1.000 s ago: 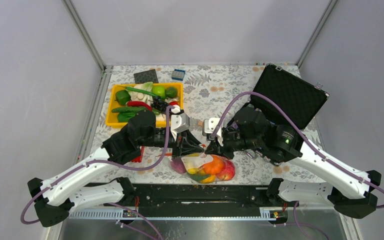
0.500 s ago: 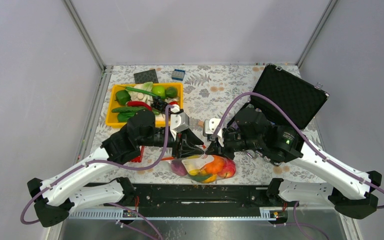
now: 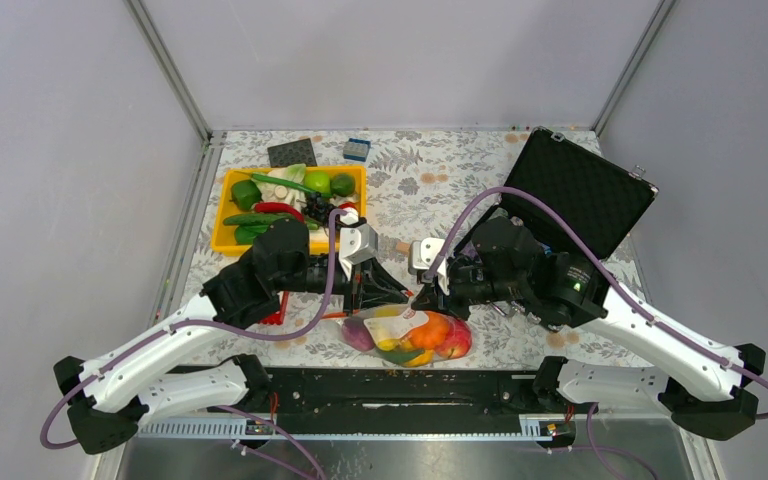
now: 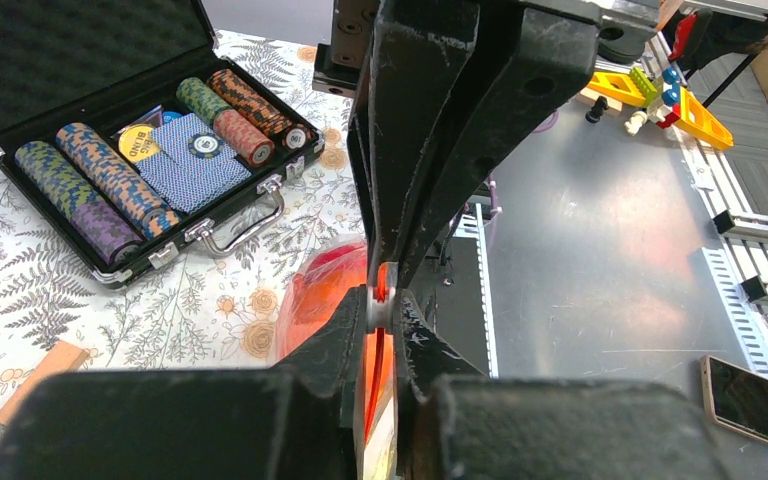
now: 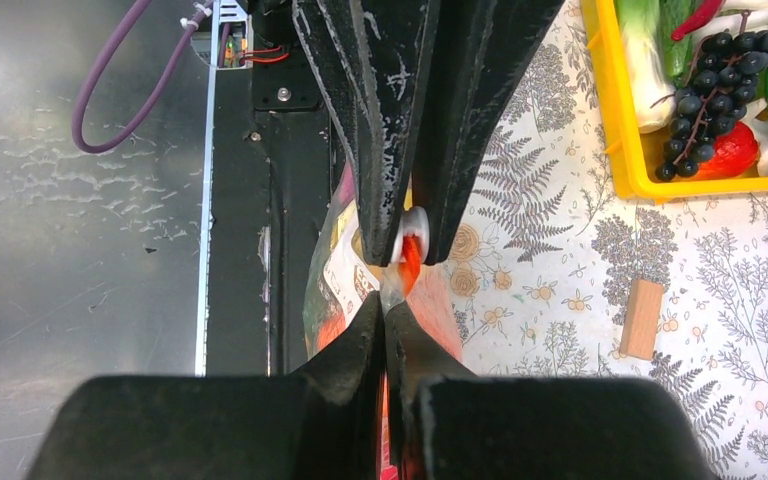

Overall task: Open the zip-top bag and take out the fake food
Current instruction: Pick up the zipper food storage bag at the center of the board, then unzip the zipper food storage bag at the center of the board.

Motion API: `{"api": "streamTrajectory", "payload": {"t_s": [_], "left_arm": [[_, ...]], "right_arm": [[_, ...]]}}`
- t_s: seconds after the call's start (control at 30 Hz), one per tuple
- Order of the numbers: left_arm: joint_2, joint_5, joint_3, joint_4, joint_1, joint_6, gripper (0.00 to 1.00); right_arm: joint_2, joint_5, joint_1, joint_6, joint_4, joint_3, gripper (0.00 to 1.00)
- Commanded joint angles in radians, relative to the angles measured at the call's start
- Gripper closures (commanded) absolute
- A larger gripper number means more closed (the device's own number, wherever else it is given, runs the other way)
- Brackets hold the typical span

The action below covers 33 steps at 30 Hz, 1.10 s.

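Observation:
The zip-top bag (image 3: 400,322) lies near the table's front edge, between my two grippers. The fake food (image 3: 430,332) is inside it: orange, red, yellow and purple pieces. My left gripper (image 3: 398,294) is shut on the bag's white zip slider (image 4: 384,303) on the red-orange strip (image 4: 372,368). My right gripper (image 3: 422,298) is shut on the clear bag edge (image 5: 390,290) right beside the slider (image 5: 413,225). The two grippers' tips almost touch. The bag also shows in the left wrist view (image 4: 315,295) and the right wrist view (image 5: 335,275).
A yellow tray (image 3: 222,215) of green vegetables and dark grapes (image 5: 705,75) stands at the back left. An open black case (image 3: 575,190) with poker chip rolls (image 4: 110,180) stands at the right. A wooden block (image 5: 643,318), a dark pad (image 3: 292,152) and a small blue box (image 3: 357,150) lie on the table.
The left gripper has just closed and the right gripper stays shut on the bag's top edge. The right gripper has barely moved and the bag is in about the same place.

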<state>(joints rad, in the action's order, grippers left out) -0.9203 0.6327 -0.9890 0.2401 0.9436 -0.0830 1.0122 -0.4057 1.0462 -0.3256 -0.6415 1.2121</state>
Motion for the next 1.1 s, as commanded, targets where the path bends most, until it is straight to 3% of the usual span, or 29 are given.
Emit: {"api": "streamTrajectory", "payload": {"t_s": [0.0,0.1,0.13,0.17,0.33,0.53,0.87,1.07], "left_arm": [[0.005,0.025,-0.04,-0.024,0.002,0.002,1.0],[0.005,0.015,-0.04,-0.02,0.002,0.002,1.0],[0.005,0.015,-0.039,-0.02,0.002,0.002,1.0],[0.005,0.013,-0.039,-0.021,0.002,0.002,1.0],[0.009,0.009,-0.038,-0.018,0.002,0.002,1.0],[0.011,-0.002,-0.038,-0.015,0.002,0.004,1.0],[0.009,-0.004,-0.035,-0.012,0.002,0.005,1.0],[0.011,-0.009,-0.032,-0.01,0.001,0.005,1.0]], "right_arm": [[-0.027,-0.001,-0.006,0.013,0.062,-0.007,1.0],[-0.052,0.015,-0.006,0.032,0.11,-0.041,0.96],[-0.06,0.022,-0.006,0.038,0.13,-0.056,0.82],[-0.069,0.027,-0.006,0.046,0.148,-0.07,0.78],[-0.083,0.018,-0.006,0.078,0.203,-0.107,0.75],[-0.094,0.007,-0.006,0.135,0.295,-0.158,0.64],[-0.098,0.004,-0.006,0.164,0.32,-0.175,0.76],[-0.107,0.002,-0.006,0.166,0.323,-0.185,1.0]]}}
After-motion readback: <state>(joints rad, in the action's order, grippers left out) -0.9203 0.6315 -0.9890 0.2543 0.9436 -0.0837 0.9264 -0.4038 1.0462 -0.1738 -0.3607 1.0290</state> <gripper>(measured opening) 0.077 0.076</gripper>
